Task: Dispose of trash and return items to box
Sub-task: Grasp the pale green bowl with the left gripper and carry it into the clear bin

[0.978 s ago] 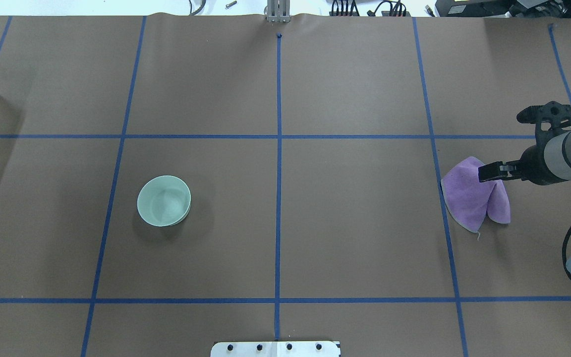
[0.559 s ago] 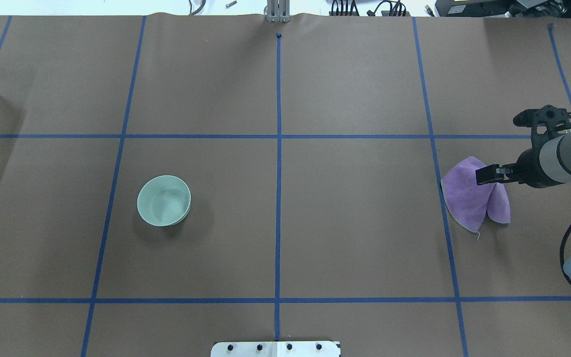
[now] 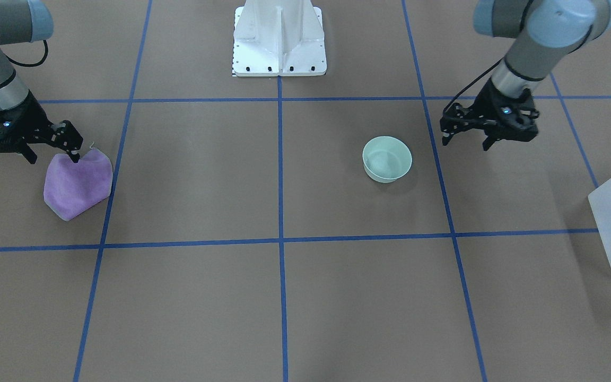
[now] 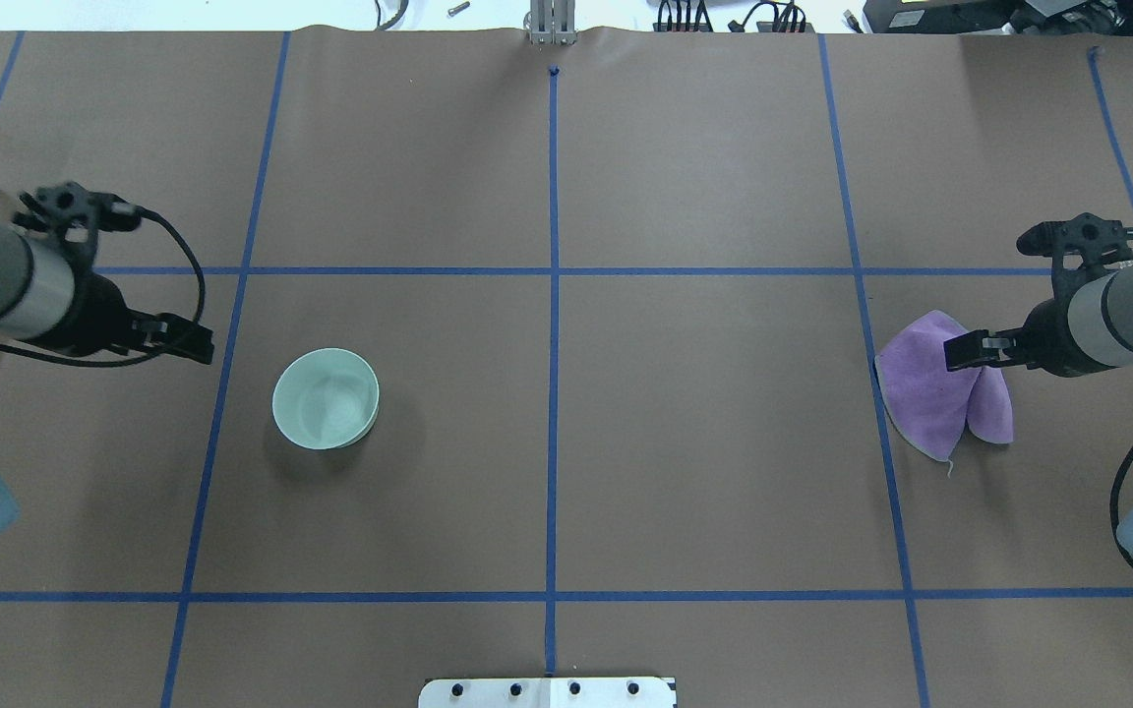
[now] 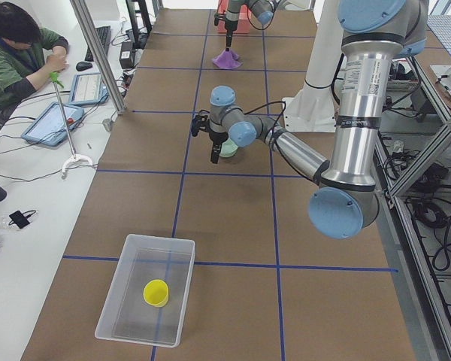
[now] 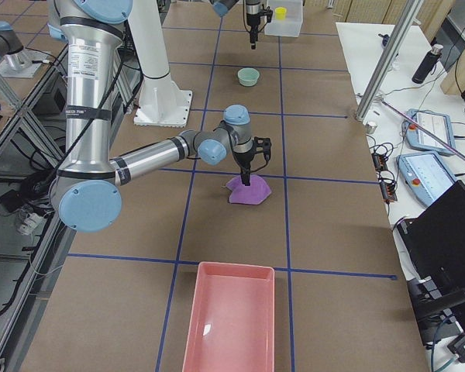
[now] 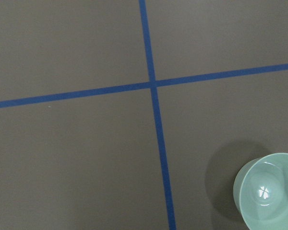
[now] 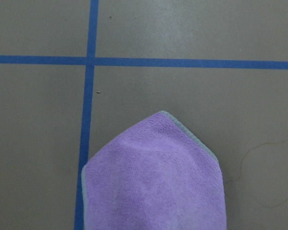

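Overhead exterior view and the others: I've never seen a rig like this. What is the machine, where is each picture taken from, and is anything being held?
It is a robot with two arms on a white pedestal, working over a brown table marked with blue tape. Two pictures look down on the table, from behind the robot and from across it; two look along it from either end; two come from wrist cameras. On the table: a mint bowl, a purple cloth, a frosted bin containing a yellow cup, and a pink tray. The left arm's fingers hang open beside the bowl; the right arm's fingers are open over the cloth's edge. Nothing is held. A person sits at a side desk.
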